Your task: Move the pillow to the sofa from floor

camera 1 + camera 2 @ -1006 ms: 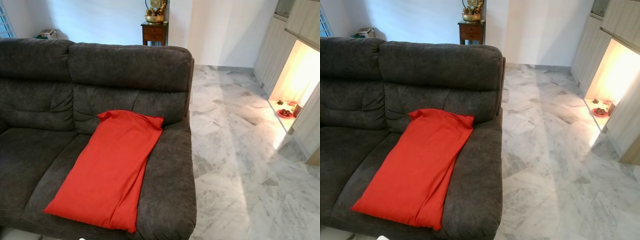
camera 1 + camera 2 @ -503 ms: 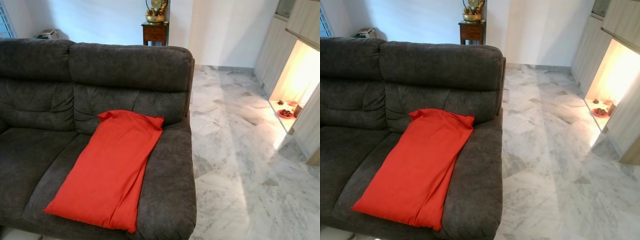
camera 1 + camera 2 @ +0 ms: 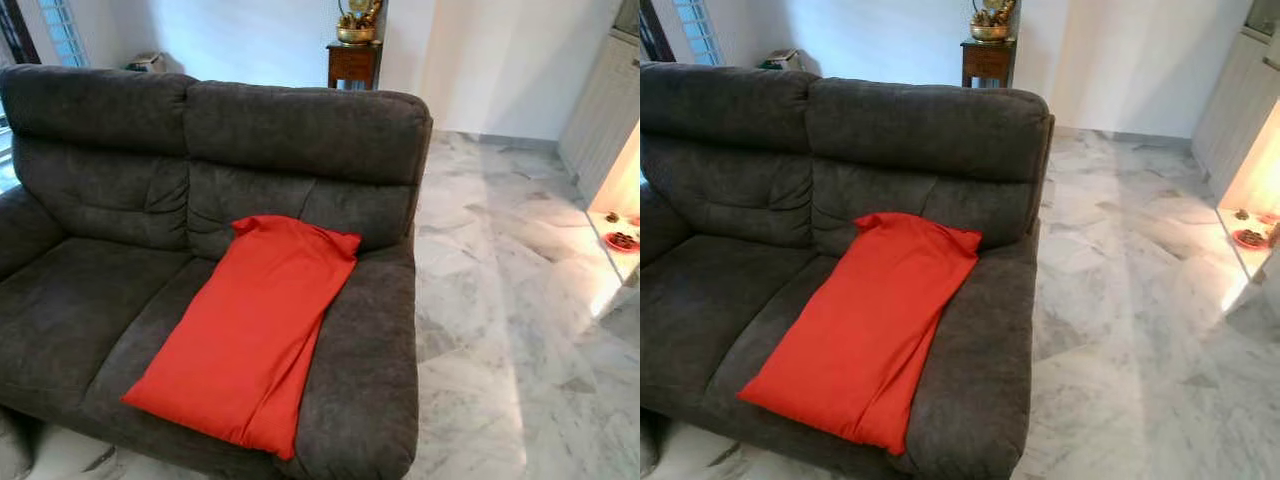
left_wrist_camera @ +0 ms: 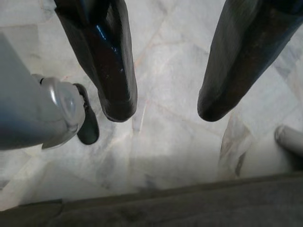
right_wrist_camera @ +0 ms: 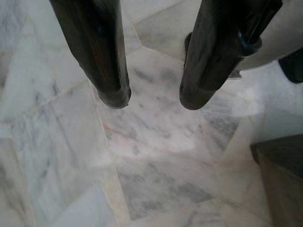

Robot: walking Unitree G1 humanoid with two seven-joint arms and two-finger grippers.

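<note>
Here we see the red pillow lying lengthwise on the right seat of the dark grey sofa, its top end touching the backrest. Our left gripper hangs over the marble floor with its jaws apart and holding nothing. The right gripper hangs the same way, its jaws apart and empty.

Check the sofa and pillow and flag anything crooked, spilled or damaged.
Only one thing stands out: the red pillow lies slantwise across the sofa's right seat, its lower corner lying near the front edge and its top against the backrest. No spill or damage shows.
</note>
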